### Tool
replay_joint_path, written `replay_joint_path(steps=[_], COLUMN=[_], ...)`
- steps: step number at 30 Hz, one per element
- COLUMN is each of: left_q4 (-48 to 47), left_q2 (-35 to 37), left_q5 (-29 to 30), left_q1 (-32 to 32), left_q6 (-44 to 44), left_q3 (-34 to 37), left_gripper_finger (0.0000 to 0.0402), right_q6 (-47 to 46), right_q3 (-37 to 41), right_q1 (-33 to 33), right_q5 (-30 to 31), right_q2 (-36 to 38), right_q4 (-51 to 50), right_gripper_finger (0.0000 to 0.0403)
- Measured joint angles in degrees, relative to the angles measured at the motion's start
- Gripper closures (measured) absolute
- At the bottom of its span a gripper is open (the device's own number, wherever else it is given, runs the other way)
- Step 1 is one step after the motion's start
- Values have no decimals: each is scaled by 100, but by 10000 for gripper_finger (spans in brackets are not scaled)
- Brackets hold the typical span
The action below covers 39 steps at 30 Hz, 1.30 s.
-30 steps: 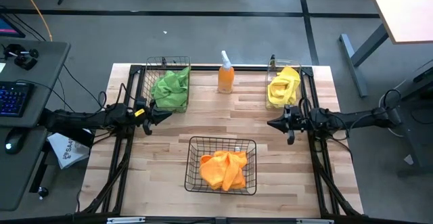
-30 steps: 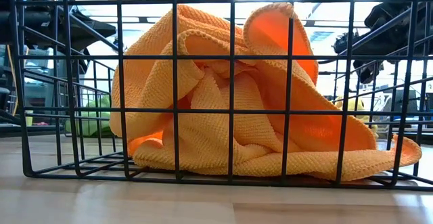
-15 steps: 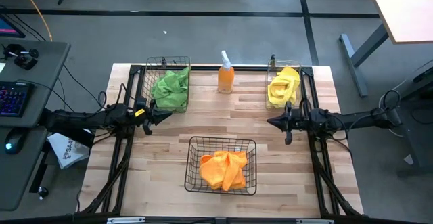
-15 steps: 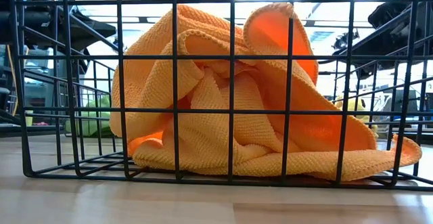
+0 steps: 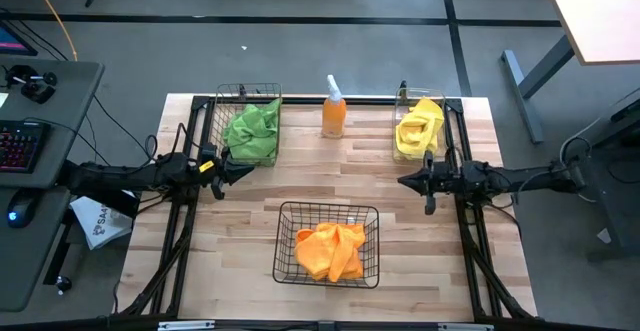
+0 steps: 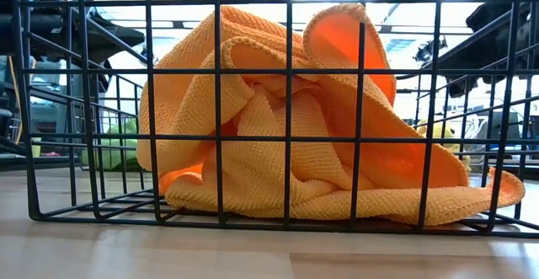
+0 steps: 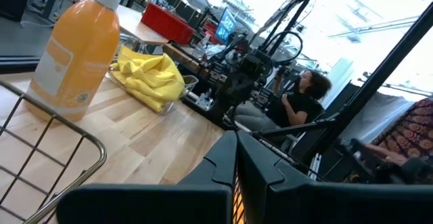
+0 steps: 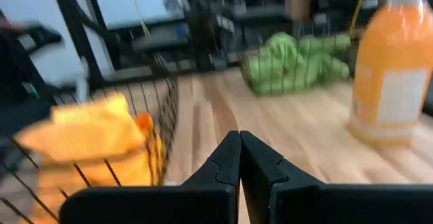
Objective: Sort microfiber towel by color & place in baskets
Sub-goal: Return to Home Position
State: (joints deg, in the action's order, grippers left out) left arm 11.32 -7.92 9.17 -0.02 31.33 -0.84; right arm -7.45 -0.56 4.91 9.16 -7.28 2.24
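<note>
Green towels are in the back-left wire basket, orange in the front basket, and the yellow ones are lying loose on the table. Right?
Not quite. The high view shows the yellow towels sitting inside the clear bin at back right, not lying loose. The rest holds.

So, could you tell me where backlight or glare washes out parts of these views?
Low view: the room behind the black wire basket is blown out white, while the orange microfiber towel is evenly lit. Left wrist view: strong backlight washes out the far room; the orange spray bottle is well lit. High view: even light on the table, no glare.
</note>
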Motion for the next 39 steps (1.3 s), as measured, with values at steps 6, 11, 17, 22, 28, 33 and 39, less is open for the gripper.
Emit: replay_joint_path(steps=[6,11,17,22,28,33,39], left_q4=[-89,-114,-434,-652,-758,-873,-935], left_q2=[602,770,774,772,772,772,774], left_q5=[-2,37,20,20,20,18,19], left_q1=[-18,1,-8,-8,-8,-8,-8], left_q6=[-2,1,0,1,1,1,0], left_q3=[2,17,13,11,11,11,11], left_gripper_finger=[401,401,402,402,401,402,401], right_q6=[1,1,1,1,1,1,1], right_q3=[-1,0,0,0,0,0,0], right_q1=[-3,13,13,13,13,13,13], right_q5=[-36,-80,-78,-77,-77,-77,-77], right_q2=[724,727,727,727,729,729,646], right_q4=[304,434,291,282,282,282,263], right_gripper_finger=[402,402,402,402,402,402,402])
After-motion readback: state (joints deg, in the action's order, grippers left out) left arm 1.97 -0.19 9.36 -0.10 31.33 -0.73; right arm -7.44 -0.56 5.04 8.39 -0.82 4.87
